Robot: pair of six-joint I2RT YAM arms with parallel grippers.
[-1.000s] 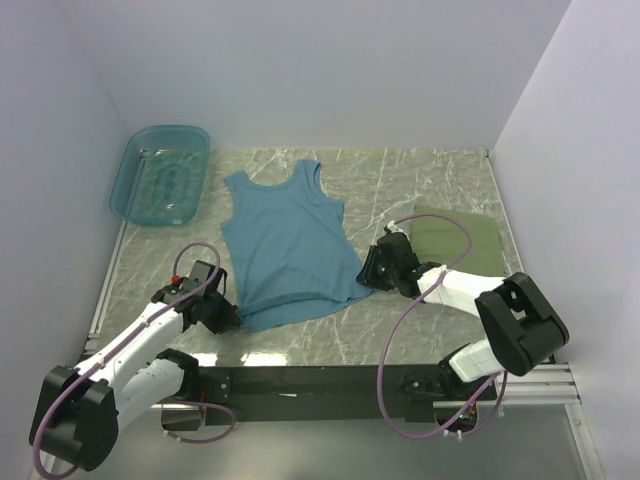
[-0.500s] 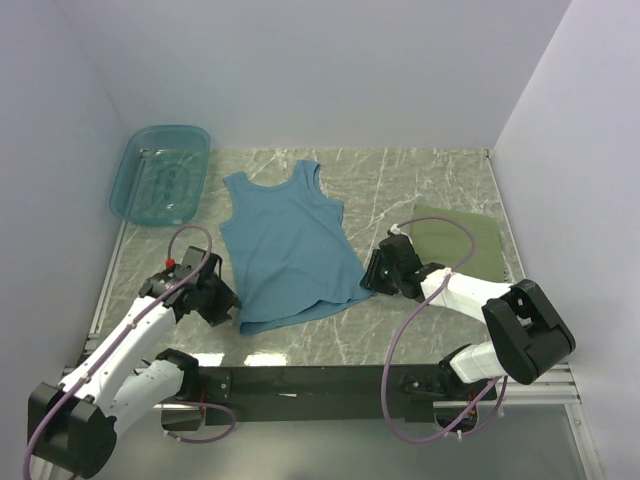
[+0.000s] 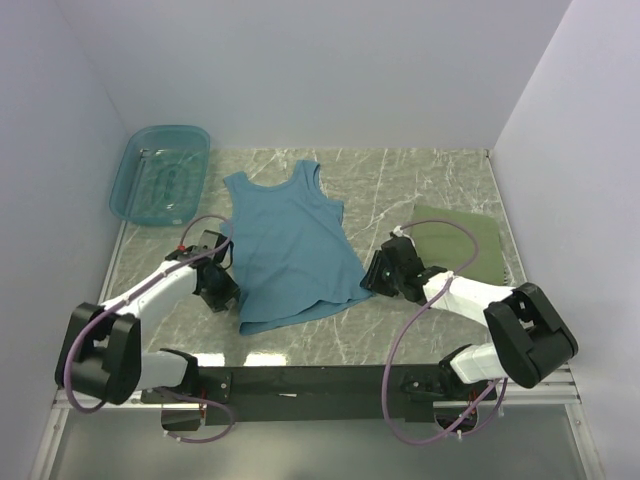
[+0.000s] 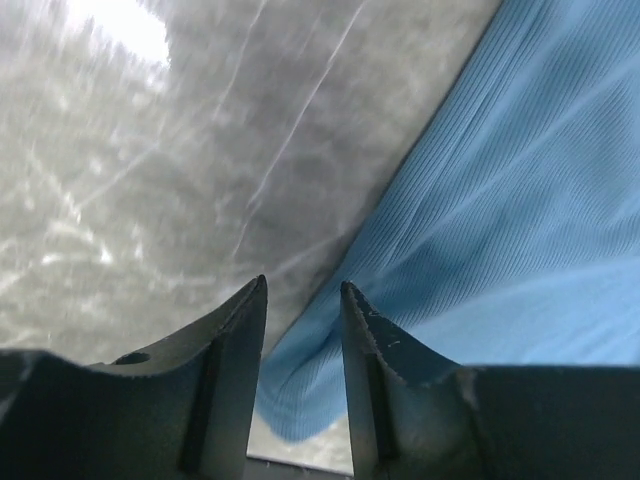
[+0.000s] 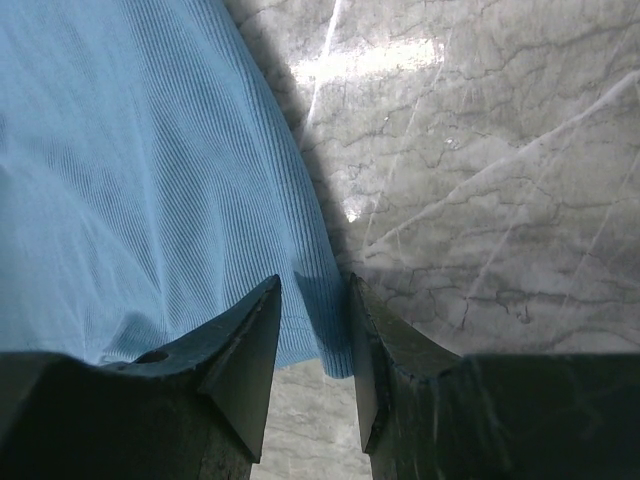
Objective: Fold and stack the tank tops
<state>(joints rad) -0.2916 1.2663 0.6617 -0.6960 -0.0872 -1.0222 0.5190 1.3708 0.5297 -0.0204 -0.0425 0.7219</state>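
The plain teal-blue tank top (image 3: 288,245) lies spread flat mid-table, straps pointing to the back. My left gripper (image 3: 226,297) is low at its bottom-left hem corner. In the left wrist view (image 4: 302,285) its jaws stand slightly apart with the blue hem (image 4: 520,200) between them. My right gripper (image 3: 372,276) is at the bottom-right hem corner. In the right wrist view (image 5: 315,280) its jaws are also apart, straddling the corner of the fabric (image 5: 130,180). The olive green tank top (image 3: 462,245) lies folded at the right. The striped tank top is not in view.
A translucent teal plastic basin (image 3: 160,175) stands at the back left corner. The marble table (image 3: 410,185) is walled by white panels at the left, back and right. The arms' black base rail (image 3: 300,380) runs along the near edge.
My left arm has moved a little toward the back along the tank top's left edge. The near hem has shifted a little. My right gripper has barely moved.
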